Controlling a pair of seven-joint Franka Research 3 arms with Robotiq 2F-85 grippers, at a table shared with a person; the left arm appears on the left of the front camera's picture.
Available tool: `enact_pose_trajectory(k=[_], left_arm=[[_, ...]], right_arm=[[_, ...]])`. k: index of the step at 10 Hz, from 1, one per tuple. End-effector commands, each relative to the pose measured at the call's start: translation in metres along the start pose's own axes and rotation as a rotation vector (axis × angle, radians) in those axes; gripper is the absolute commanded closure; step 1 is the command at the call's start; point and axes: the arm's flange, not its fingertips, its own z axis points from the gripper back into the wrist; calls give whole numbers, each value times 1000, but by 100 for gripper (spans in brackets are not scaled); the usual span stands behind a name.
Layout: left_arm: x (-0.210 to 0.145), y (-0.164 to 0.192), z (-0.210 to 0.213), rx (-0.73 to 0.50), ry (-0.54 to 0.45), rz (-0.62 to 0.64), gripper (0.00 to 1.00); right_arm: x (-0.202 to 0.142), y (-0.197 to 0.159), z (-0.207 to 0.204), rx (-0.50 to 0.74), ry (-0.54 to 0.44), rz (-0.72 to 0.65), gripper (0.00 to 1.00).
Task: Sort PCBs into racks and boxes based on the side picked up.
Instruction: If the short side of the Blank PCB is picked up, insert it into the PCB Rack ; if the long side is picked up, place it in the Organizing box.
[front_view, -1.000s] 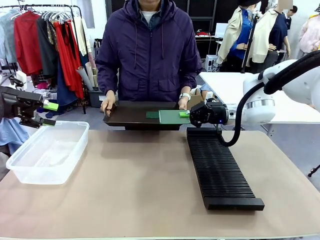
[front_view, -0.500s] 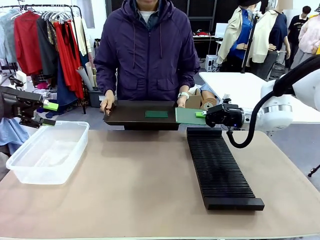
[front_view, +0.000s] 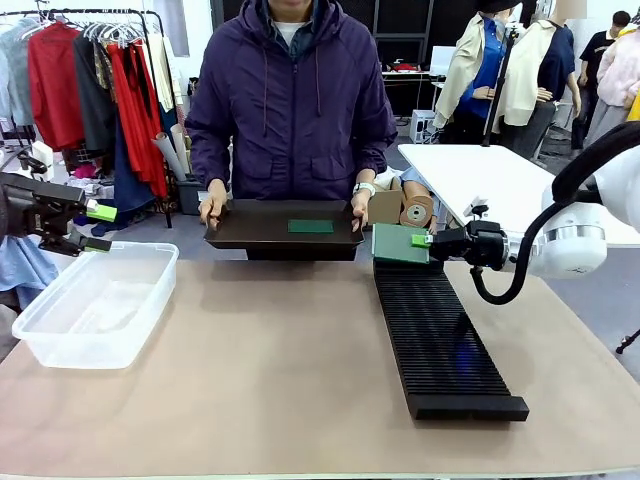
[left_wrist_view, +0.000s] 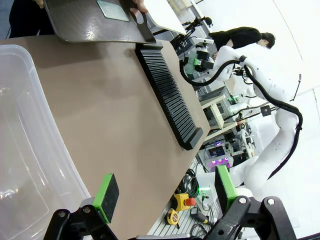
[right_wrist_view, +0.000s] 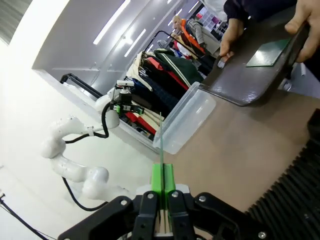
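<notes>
Right jaws clenched on one PCB by its edge, the right gripper holding it above the far end of the rack, near the tabletop's far edge. Jaws of the left gripper released, empty, above the box at the left edge. On the person's tray lies a second PCB.
</notes>
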Motion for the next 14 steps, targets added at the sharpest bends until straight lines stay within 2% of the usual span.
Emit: enact_pose_trajectory(k=[1, 2, 9, 13, 14], left_arm=[[0, -1, 1, 1, -1, 0, 0], [0, -1, 1, 1, -1, 0, 0], [0, -1, 1, 1, -1, 0, 0], [0, -1, 1, 1, -1, 0, 0], [0, -1, 1, 1, -1, 0, 0]], right_arm=[[6, -1, 6, -60, 17, 119, 100], [7, 2, 11, -52, 19, 168, 100], [1, 14, 29, -206, 41, 446, 100], [-10, 0, 36, -250, -13, 616, 100], [-12, -3, 37, -242, -25, 617, 100]])
